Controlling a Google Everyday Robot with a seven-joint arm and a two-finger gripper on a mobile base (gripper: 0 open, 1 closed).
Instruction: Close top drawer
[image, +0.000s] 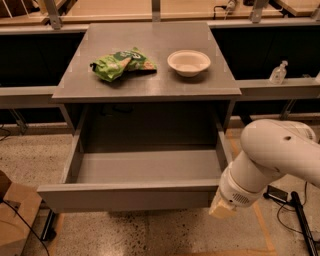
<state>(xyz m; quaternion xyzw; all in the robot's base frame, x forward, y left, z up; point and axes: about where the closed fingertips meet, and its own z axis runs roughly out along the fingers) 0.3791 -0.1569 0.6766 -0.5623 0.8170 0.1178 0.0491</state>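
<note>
The top drawer is pulled out from under the grey table and is empty inside. Its plain flat front panel faces me low in the camera view. My gripper is at the end of the white arm and is moving in front of the right end of the drawer's front panel. Only its beige tip shows below the wrist.
A green snack bag and a white bowl lie on the tabletop. A cardboard box stands on the floor at lower left. A small bottle stands on the right ledge. Cables and a stand leg are at lower right.
</note>
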